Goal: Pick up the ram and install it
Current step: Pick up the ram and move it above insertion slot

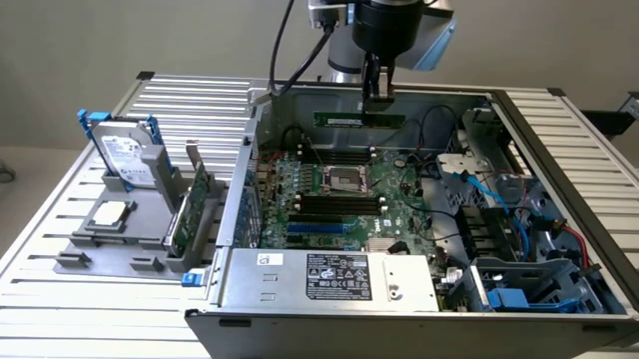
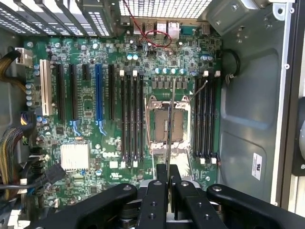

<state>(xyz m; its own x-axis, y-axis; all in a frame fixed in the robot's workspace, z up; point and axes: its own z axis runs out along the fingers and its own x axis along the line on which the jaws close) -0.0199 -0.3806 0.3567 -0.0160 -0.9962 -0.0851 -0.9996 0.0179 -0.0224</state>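
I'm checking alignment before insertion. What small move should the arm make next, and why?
Probably a small sideways shift: the gripper, shut on the ram, holds it edge-on, seemingly above the processor socket, not above a memory slot. It should line up with a slot before descending.

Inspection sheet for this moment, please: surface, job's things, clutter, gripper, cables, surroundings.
surface: slatted metal table carrying an open case and a grey holder.
job's things: ram held in the air above the motherboard, lying level; the black slots beside the socket look empty.
clutter: hard drive, silver chip and wide green card stand in the holder.
gripper: gripper over the case, jaws shut on the ram's upper edge.
cables: black cable hanging from the arm; blue cables and red cable inside the case.
surroundings: plain wall; a black fixture at the right edge and a small dark round object at the left edge.
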